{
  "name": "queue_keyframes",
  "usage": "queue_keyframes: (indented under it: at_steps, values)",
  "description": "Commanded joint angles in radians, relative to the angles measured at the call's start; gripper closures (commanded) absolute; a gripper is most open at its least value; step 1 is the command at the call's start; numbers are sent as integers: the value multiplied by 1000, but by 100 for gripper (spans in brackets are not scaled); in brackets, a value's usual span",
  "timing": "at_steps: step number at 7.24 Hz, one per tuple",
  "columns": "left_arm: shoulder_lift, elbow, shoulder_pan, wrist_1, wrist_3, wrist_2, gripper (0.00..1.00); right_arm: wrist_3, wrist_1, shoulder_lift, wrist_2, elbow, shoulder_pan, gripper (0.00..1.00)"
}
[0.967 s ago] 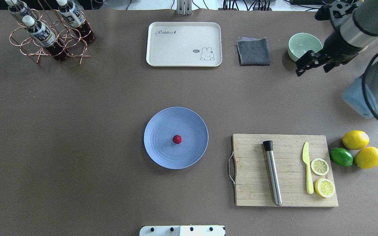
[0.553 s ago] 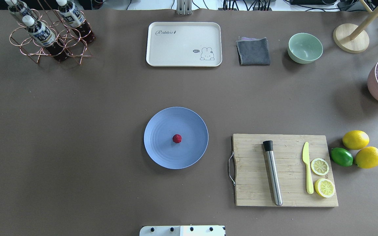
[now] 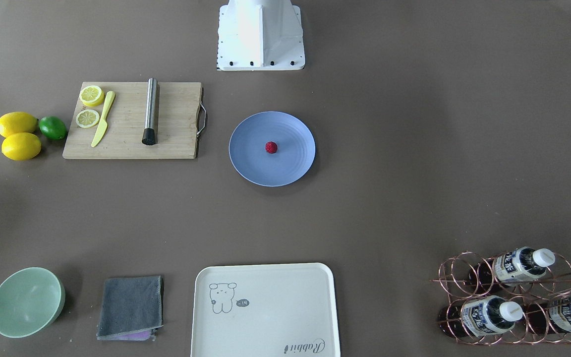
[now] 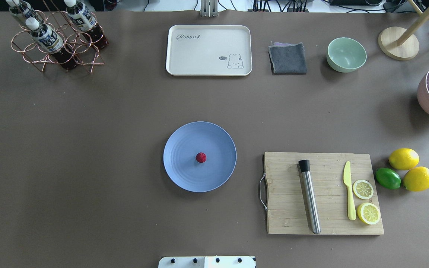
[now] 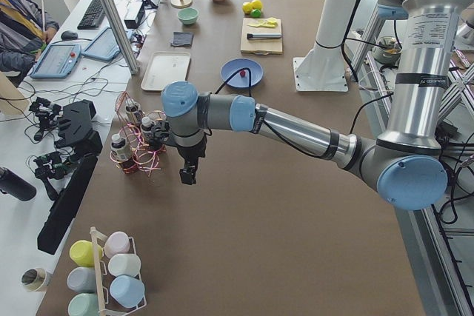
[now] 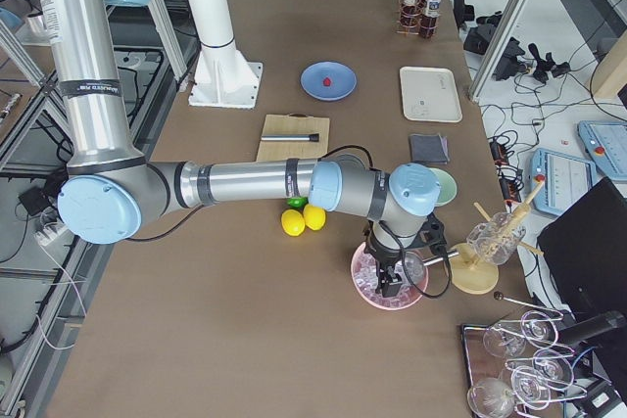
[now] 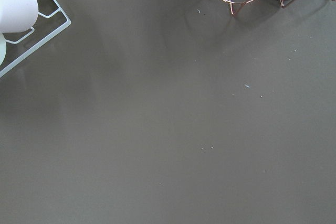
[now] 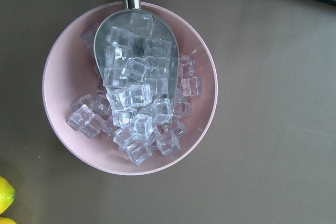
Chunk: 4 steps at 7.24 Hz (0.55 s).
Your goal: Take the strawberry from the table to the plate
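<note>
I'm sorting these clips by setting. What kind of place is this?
Probably a robotics lab staged as a mock kitchen or bar: an industrial robot arm reaches over a table holding a cutting board and a pink bowl of ice cubes, with a keyboard alongside.

Table (image 4: 88, 149): matte grey-brown, left and right as seen from the robot's side.
Centre: blue plate (image 4: 184, 141).
Near right: wooden cutting board (image 4: 285, 193), with 2 lemons (image 4: 403, 158) and 1 lime (image 4: 387, 178) just beside its right edge.
Far edge, left to right: copper wire bottle rack (image 4: 56, 44), cream tray (image 4: 207, 48), folded grey cloth (image 4: 287, 58), pale green bowl (image 4: 346, 54), round wooden stand base (image 4: 398, 42).
Right edge: pink bowl (image 4: 428, 96) of ice cubes.
</note>
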Motion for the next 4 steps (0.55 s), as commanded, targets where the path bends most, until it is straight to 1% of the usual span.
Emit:
queue_keyframes:
  at_steps: [1, 2, 4]
  values:
    - [24, -3, -11, 3, 0, -1, 3, -5, 2, 4, -13, -7, 11, 0]
    - [41, -4, -11, 2, 0, -1, 3, -5, 2, 1, -13, -3, 11, 0]
    - [41, -6, -11, 2, 0, -1, 3, -5, 5, -5, -22, -3, 11, 0]
